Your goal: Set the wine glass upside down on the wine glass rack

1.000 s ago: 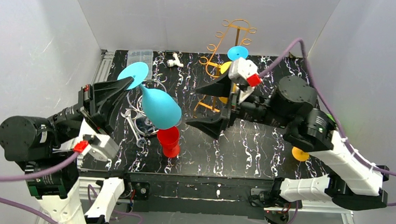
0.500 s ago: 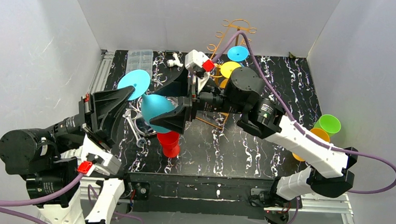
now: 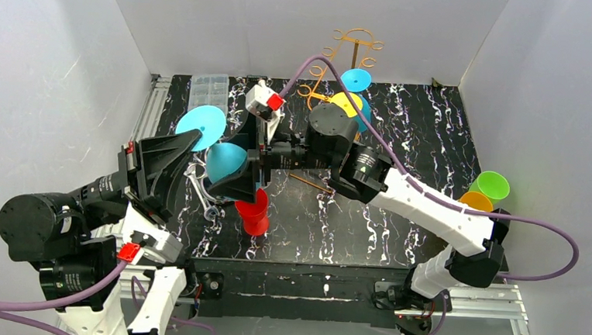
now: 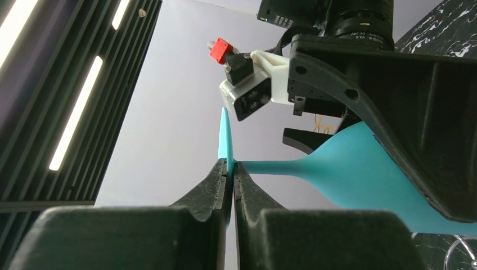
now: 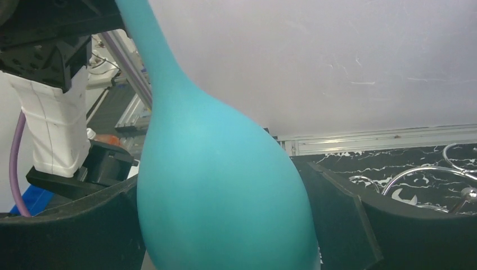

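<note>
The blue wine glass (image 3: 223,160) hangs upside down in the air over the table's left part. My left gripper (image 3: 192,135) is shut on the rim of its round foot (image 4: 225,132), with the stem and bowl (image 4: 360,166) pointing down. My right gripper (image 3: 229,163) is open, one jaw on each side of the bowl (image 5: 225,185), which fills the right wrist view. Whether the pads touch the bowl is unclear. The gold wire rack (image 3: 354,45) stands at the back, with a blue glass (image 3: 356,79) and a yellow glass (image 3: 344,103) hanging on it.
A red cup (image 3: 253,210) stands just below the held glass. Metal wrenches and a shiny wire rack lie on the black table (image 3: 367,218) under my left gripper. A clear box (image 3: 208,87) sits at the back left. Green (image 3: 490,184) and orange (image 3: 475,200) cups stand at the right edge.
My right arm has swung left across the table from near the rack, and its open jaws now straddle the glass bowl. My left gripper has kept its hold on the foot.
</note>
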You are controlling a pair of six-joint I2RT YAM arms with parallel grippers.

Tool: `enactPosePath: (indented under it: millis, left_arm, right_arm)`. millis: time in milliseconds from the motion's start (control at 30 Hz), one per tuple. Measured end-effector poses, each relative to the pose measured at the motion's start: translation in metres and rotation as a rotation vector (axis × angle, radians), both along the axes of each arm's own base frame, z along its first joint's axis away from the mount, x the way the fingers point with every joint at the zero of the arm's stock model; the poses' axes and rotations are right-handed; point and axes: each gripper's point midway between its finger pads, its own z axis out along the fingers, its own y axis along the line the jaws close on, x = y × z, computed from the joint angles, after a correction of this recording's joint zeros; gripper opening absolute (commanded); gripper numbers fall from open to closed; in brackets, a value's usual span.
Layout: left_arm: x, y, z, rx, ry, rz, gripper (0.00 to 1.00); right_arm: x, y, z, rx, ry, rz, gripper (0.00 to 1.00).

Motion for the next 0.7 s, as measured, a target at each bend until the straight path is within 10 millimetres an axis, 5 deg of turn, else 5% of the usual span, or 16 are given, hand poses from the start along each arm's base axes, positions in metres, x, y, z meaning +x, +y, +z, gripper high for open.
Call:
enactPosePath:
  millis: [167,333,700]
  left_arm:
    - [0.001,0.001,0.000,0.002,-0.003,0.006,0.00]
    - [0.003,0.003,0.003,-0.009,-0.011,0.022,0.93]
    - [0.014,0.015,0.011,-0.119,0.069,0.097,0.98]
  right_arm:
    - [0.003,0.002,-0.007,-0.023,0.003,-0.013,0.93]
    - [0.006,0.000,-0.002,-0.009,-0.019,-0.041,0.92]
    - [0.032,-0.044,0.028,0.049,-0.136,-0.277,0.95]
